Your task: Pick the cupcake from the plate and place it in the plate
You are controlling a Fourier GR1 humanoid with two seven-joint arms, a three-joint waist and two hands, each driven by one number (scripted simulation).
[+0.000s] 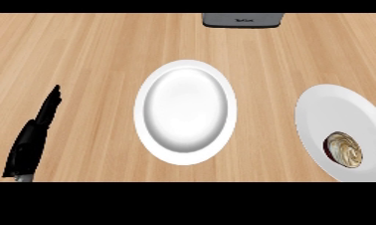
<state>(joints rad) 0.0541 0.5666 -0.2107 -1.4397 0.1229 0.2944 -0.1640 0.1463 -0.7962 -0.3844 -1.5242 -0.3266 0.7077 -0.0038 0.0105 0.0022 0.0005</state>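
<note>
1. Cupcake (344, 150) with swirled frosting sits on the white plate (323, 112) at the frame's lower right edge.
2. Centre frame: a second, bare white plate (185, 112) on the wooden counter (88, 50).
3. Left hand (33, 137) rests lower left, fingers (50, 102) straight, holding nothing.
4. A grey appliance (242, 20), perhaps a toaster, sits top centre.

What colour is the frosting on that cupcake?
The cupcake has cream frosting swirled with brown, over a dark base; the head view shows it.
</note>
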